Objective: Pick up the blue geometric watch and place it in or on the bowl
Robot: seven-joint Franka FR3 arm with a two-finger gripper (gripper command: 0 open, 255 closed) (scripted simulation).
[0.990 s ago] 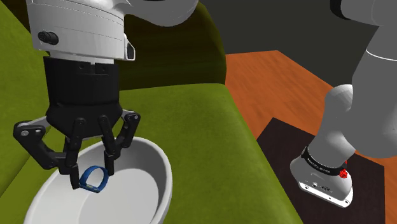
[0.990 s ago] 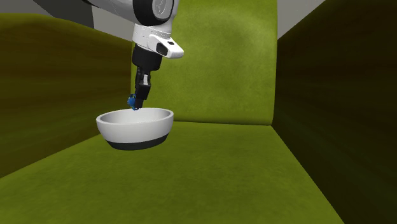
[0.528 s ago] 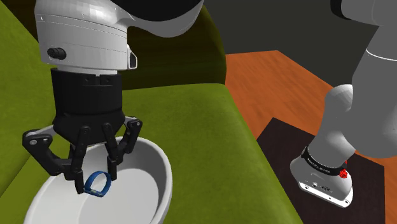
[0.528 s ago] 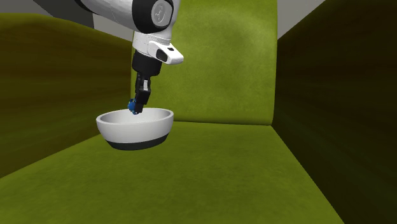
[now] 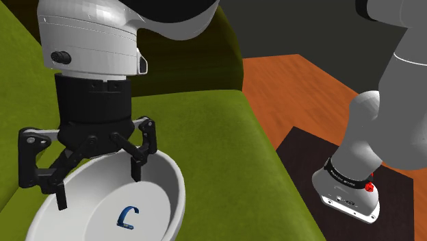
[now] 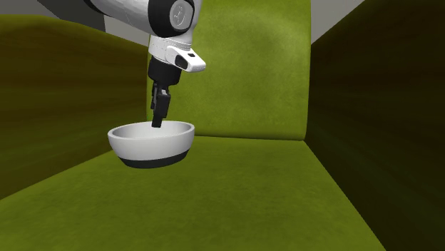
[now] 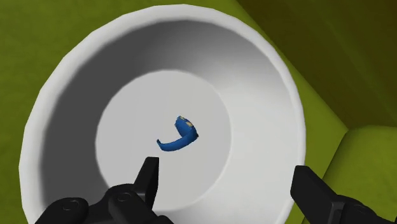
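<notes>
Watch (image 7: 188,135) blue; bowl (image 6: 150,139) white, dark base; sofa (image 5: 205,123) olive green; hand (image 5: 98,189) black; floor (image 5: 301,89) reddish-brown wood.

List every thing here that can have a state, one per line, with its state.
Blue watch: lying loose on the bowl's floor, nothing gripping it.
White bowl: upright on the green sofa seat, holding the watch.
Gripper: open, empty, poised above the bowl.

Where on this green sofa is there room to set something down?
The seat is bare between the bowl and the sofa's side at the second exterior view's right. Crowded only at the bowl: the open gripper hangs over the blue watch inside.
</notes>
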